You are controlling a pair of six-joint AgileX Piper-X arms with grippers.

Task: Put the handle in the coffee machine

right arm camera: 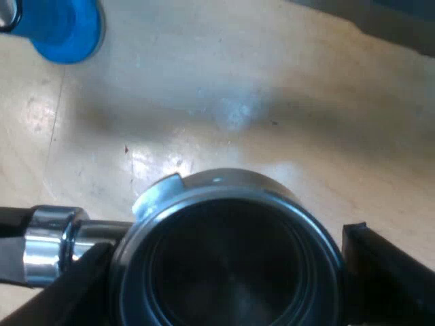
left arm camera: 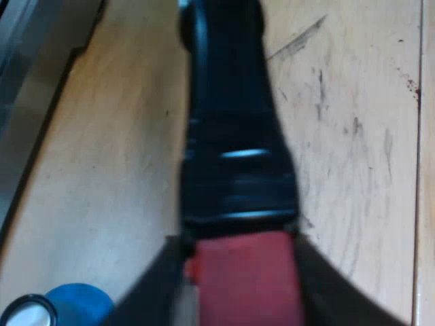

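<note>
Our left tool [left arm camera: 238, 261] clamps holder [left arm camera: 234, 149] at red end; our right tool [right arm camera: 224, 248] clamps its basket; blue tamper [right arm camera: 64, 27] on counter [right arm camera: 272, 81]

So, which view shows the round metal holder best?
The right wrist view: it looks into the round metal holder, clamped in the right gripper. The left wrist view shows its dark handle and red end, held by the left gripper.

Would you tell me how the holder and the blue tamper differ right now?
The holder is metal with a dark, red-ended handle; the tamper is blue. The left gripper clamps the holder's red end; the tamper sits ungripped on the table. Both are coffee tools.
</note>
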